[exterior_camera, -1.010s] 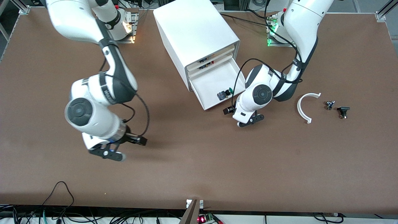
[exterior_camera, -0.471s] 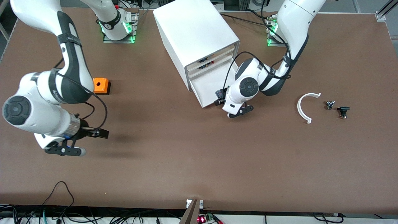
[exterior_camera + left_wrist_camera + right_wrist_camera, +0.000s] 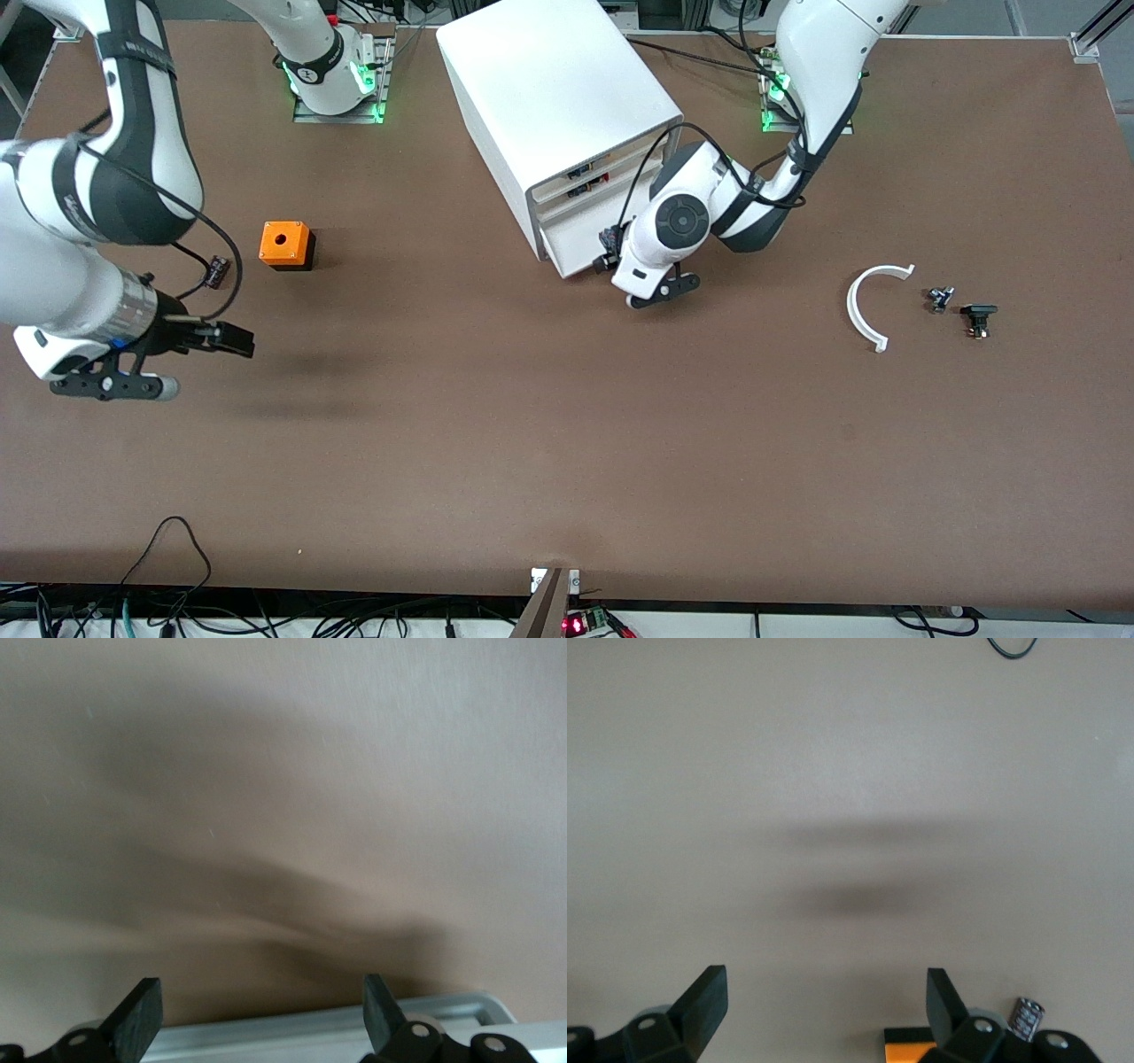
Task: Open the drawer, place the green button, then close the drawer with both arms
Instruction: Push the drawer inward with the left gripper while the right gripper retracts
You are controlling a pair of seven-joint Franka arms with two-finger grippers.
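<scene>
The drawer sticks out about halfway from the white cabinet. The button is hidden. My left gripper is low at the drawer's front, at the end toward the left arm. In the left wrist view it is open and empty, with a pale edge crossing between the fingers. My right gripper is up over bare table at the right arm's end. In the right wrist view it is open and empty.
An orange cube with a round hole and a small black ribbed part lie near the right arm; both also show in the right wrist view. A white curved piece and two small dark parts lie toward the left arm's end.
The left gripper has moved toward the cabinet and the drawer has slid partway in, hiding the button. The right arm has swung away to its end of the table, uncovering the orange cube.
</scene>
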